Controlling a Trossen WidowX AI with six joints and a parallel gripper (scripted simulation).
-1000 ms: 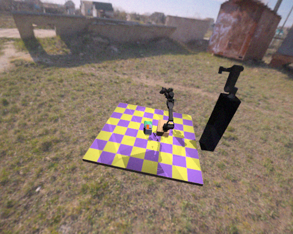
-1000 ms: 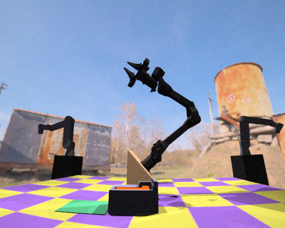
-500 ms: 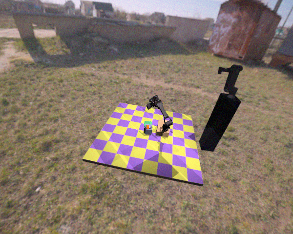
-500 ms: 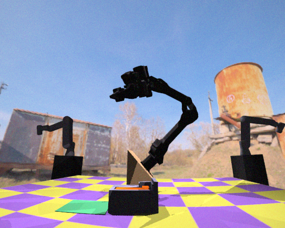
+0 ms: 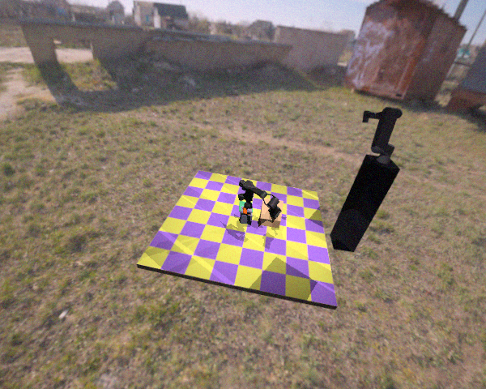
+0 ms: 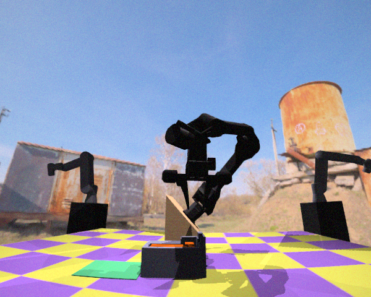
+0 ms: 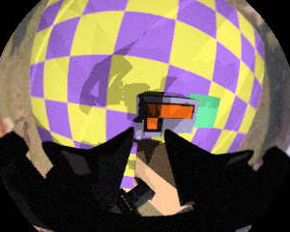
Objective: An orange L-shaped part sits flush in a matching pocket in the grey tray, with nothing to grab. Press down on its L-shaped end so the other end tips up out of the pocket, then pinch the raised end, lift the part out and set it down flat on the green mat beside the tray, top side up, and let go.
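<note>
The orange L-shaped part lies level in the pocket of the grey tray. Its L-shaped end is at the left in the wrist view, partly in shadow, and its straight end points toward the green mat. The mat lies flat beside the tray. My gripper points down, well above the tray in the exterior view. Its fingers stand partly open with nothing between them; in the wrist view the tips frame the tray's near edge by the L-shaped end.
A tan wedge-shaped block stands behind the tray in the exterior view, by my arm's base. The tray has a raised wall at its right end. Two other arms on black pedestals stand beyond the checkered top.
</note>
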